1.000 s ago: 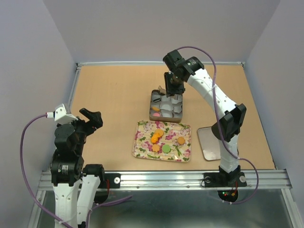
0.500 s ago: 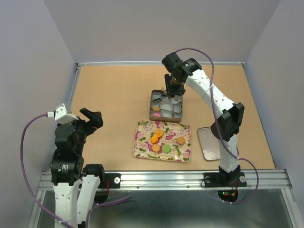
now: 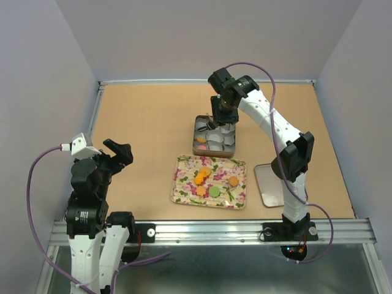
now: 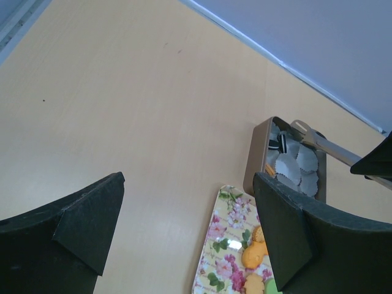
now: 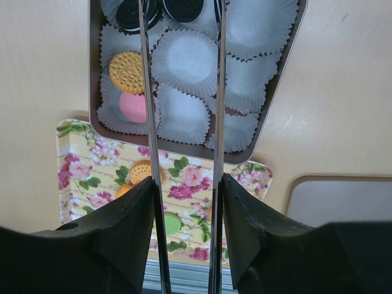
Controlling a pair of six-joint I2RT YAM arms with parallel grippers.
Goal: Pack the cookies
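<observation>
- The right claw [image 3: 220, 124] hangs over the far part of a tin [image 5: 184, 147]. The tin sits on the counter [image 3: 147, 122] around its middle, a little toward the far side.
- This claw holds a pair of tongs. The tongs' two long thin arms stand apart and parallel, with nothing seen pinched between them. Their tips run off the top edge of the right wrist view.
- The tin is lined with white paper cups [image 5: 184, 61], packed side by side.
- Some of the cookies already lie in the tin.
  - Two black cookies [image 5: 128, 13] sit at its far edge. One of them shows in the gap between the tongs' arms.
  - A yellow cookie [image 5: 127, 71] lies along the left side.
  - A pink cookie [image 5: 133, 107] lies just near of the yellow one.
- A flowered tray [image 3: 181, 184] lies flat on the counter just beside the tin's near edge.
- The other cookies rest on this tray.
  - Two orange cookies [image 3: 202, 174] sit close together near its middle.
  - Another orange one [image 3: 233, 181] is toward the right.
  - A green cookie [image 3: 214, 192] is toward the near edge, with one more orange one just to its left.
- A flat grey lid [image 3: 267, 184] lies on the counter to the right of the tray, partly behind the right arm.
- The left claw [image 4: 188, 184] is held above the near left part of the counter, well apart from the tray and tin. Its two dark fingers are spread wide, released and holding nothing.
</observation>
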